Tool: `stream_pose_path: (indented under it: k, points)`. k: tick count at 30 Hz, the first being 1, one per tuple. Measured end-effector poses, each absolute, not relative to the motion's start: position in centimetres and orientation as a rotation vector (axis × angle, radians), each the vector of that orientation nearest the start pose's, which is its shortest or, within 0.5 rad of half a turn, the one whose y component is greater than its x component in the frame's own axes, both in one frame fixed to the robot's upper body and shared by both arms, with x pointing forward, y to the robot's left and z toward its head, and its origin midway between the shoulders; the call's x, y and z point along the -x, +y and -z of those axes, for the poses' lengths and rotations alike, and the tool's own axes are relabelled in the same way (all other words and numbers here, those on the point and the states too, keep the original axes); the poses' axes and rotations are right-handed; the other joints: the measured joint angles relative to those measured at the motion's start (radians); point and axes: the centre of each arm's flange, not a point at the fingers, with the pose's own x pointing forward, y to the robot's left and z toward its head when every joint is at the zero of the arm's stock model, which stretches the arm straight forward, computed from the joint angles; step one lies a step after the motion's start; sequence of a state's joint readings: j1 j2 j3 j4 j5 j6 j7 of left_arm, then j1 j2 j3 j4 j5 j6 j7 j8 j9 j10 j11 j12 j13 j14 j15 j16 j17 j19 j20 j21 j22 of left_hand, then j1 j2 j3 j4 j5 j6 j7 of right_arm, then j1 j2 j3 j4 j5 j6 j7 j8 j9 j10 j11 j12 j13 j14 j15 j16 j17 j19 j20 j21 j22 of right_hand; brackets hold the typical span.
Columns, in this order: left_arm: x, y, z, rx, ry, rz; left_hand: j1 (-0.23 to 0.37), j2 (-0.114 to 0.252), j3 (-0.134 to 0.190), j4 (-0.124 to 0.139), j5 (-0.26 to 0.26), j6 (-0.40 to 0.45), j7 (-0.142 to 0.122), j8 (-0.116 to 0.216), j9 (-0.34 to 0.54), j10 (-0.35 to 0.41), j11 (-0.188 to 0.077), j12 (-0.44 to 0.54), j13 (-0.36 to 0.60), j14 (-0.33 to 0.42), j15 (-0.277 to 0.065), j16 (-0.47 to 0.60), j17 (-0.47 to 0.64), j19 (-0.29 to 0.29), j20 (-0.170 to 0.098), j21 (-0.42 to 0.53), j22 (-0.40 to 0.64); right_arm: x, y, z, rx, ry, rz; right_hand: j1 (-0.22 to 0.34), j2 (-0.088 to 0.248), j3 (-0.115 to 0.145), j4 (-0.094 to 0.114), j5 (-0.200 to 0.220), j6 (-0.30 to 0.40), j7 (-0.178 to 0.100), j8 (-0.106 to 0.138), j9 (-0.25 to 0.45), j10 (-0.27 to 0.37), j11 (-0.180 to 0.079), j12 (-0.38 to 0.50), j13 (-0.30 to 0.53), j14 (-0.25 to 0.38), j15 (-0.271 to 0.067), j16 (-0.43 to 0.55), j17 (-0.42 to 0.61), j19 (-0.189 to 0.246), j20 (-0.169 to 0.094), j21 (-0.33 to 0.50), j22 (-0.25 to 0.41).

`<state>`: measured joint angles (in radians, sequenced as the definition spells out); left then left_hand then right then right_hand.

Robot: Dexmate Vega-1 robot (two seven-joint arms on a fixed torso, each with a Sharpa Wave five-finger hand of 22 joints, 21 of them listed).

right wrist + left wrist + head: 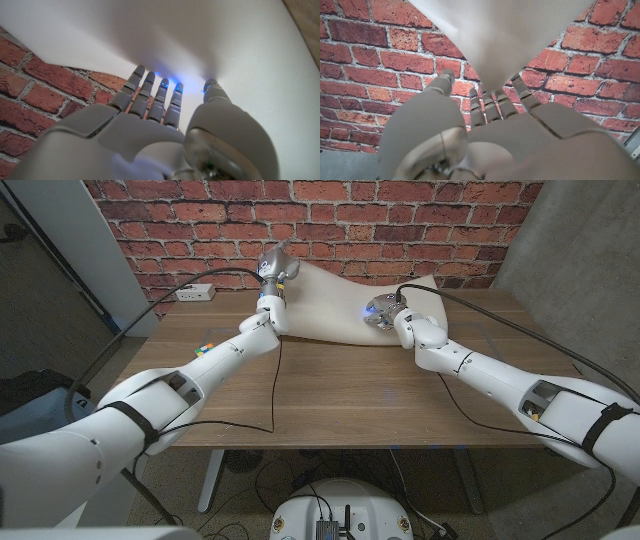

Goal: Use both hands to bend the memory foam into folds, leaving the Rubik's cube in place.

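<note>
Head view: the white memory foam (335, 305) lies at the far side of the wooden table (330, 395), against the brick wall (330, 220), and it is not flat. Its left corner is lifted high and its right end also rises, so the sheet sags in the middle between the 2 hands. The left hand (276, 275) is raised at that lifted left corner. The right hand (383, 312) sits low on the foam nearer its right part, with a blue glow at the fingers. The Rubik's cube (205, 349) lies on the table well left of the foam, just beside the left forearm. A white power strip (195, 293) sits at the table's far left edge.

Left wrist view: the left hand (490, 135) is mostly open, its fingers (492, 107) stretched out at a narrowed edge of the foam (505, 40), not pinching it, with brick behind.

Right wrist view: the right hand (150, 135) has its fingers (160, 97) close together and stretched against the foam (200, 40). Their tips seem to press into it, though whether the thumb grips an edge cannot be told.
</note>
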<state>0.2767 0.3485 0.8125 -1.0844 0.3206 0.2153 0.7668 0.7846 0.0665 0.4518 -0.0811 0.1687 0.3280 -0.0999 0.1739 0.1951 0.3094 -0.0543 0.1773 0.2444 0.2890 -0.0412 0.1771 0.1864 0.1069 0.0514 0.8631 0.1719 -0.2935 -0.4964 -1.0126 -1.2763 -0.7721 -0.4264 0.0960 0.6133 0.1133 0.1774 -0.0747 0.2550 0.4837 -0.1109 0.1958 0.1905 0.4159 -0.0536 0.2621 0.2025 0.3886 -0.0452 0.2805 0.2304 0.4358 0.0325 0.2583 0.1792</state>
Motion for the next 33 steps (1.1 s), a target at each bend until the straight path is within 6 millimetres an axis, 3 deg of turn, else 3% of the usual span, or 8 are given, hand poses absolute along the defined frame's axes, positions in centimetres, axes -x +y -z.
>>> stream_pose_path:
  k: [1,6,10,18,20,25,31,33]
  points:
    - [-67.5,18.4,-15.8,-0.93,-0.894,-0.642,0.0,0.0,-0.003,-0.003,0.004,0.0,0.0,0.003,0.0,0.0,-0.01,0.001,-0.002,-0.001,-0.001,0.002,-0.001,0.005,-0.007,-0.002,0.0,-70.3,-15.6,-7.7,1.725,-0.403,0.176,-0.001,0.001,-0.001,0.001,0.0,0.0,0.0,0.0,0.0,0.0,0.0,0.0,0.0,0.0,0.0,0.0,0.0,0.0,0.0,0.0,0.0]
    - [-66.6,17.8,-16.1,-0.928,-0.992,-0.668,-0.007,0.006,-0.014,-0.008,0.009,0.0,0.0,0.008,-0.004,0.018,-0.039,0.019,-0.011,0.002,0.002,0.012,-0.005,0.023,-0.055,-0.006,0.0,-70.7,-15.4,-7.8,1.732,-0.394,0.178,-0.009,0.009,0.003,0.005,0.0,0.0,0.0,0.0,0.0,-0.006,0.005,-0.003,0.0,0.0,0.0,0.0,0.002,0.004,0.004,0.0,0.0]
    - [-66.6,17.8,-15.1,-0.959,-1.021,-0.653,-0.013,0.012,-0.021,-0.013,0.009,0.036,-0.016,0.024,-0.005,0.075,-0.058,0.042,-0.023,0.063,0.0,0.029,-0.01,0.054,-0.081,-0.006,0.0,-71.1,-15.2,-7.9,1.725,-0.39,0.18,-0.01,0.01,-0.002,0.009,-0.004,-0.004,0.004,0.0,0.0,-0.006,0.005,-0.008,0.0,-0.002,-0.001,0.0,0.005,0.004,0.004,0.0,0.0]
    - [-67.3,16.5,-14.8,-0.992,-0.998,-0.519,-0.072,-0.005,-0.032,-0.024,0.009,0.219,-0.002,0.058,-0.009,0.237,-0.046,0.075,-0.045,0.23,-0.007,0.047,-0.014,0.192,-0.033,-0.002,-0.004,-71.8,-14.9,-8.0,1.721,-0.37,0.189,-0.026,0.011,-0.006,0.013,-0.004,-0.007,0.007,0.0,0.0,-0.005,0.005,-0.008,0.0,-0.007,0.004,-0.007,0.005,0.009,0.016,0.0,0.0]
    - [-66.5,17.3,-14.7,-1.022,-1.013,-0.479,-0.083,-0.015,-0.036,-0.022,0.009,0.246,0.005,0.06,-0.009,0.244,-0.042,0.075,-0.045,0.237,-0.007,0.047,-0.018,0.197,-0.024,-0.012,-0.005,-71.9,-14.8,-8.1,1.724,-0.368,0.189,-0.03,0.015,-0.008,0.016,-0.004,-0.009,0.009,0.0,0.0,-0.005,0.005,-0.011,0.0,-0.007,0.004,-0.007,0.005,0.009,0.016,0.0,0.0]
    - [-66.8,16.9,-14.0,-1.114,-0.967,-0.362,-0.112,-0.043,-0.055,-0.03,0.009,0.278,-0.002,0.06,-0.009,0.243,-0.043,0.062,-0.049,0.235,-0.008,0.026,-0.019,0.173,-0.002,-0.042,-0.005,-72.2,-14.8,-8.2,1.717,-0.355,0.197,-0.034,0.018,-0.006,0.021,-0.008,-0.009,0.009,0.0,0.0,-0.011,0.011,-0.015,0.0,-0.007,0.004,-0.007,0.009,0.009,0.016,0.0,0.005]
    - [-67.4,16.4,-13.1,-1.23,-0.904,-0.271,-0.103,-0.063,-0.052,-0.05,0.015,0.353,0.001,0.06,-0.014,0.275,-0.06,0.061,-0.054,0.245,-0.007,0.017,-0.019,0.182,-0.017,-0.058,-0.005,-72.5,-14.8,-8.3,1.709,-0.344,0.207,-0.043,0.02,-0.01,0.025,-0.008,-0.014,0.014,0.0,0.0,-0.011,0.011,-0.015,0.0,-0.009,0.002,-0.007,0.009,0.009,0.016,0.0,0.005]
    - [-67.6,16.2,-12.6,-1.281,-0.874,-0.236,-0.088,-0.048,-0.044,-0.057,0.02,0.367,0.009,0.06,-0.014,0.286,-0.059,0.061,-0.054,0.251,-0.011,0.017,-0.019,0.199,-0.02,-0.065,-0.005,-72.5,-14.8,-8.4,1.709,-0.342,0.209,-0.044,0.02,-0.01,0.025,-0.008,-0.014,0.014,0.0,0.0,-0.011,0.011,-0.015,0.0,-0.009,0.002,-0.007,0.009,0.009,0.016,0.0,0.005]
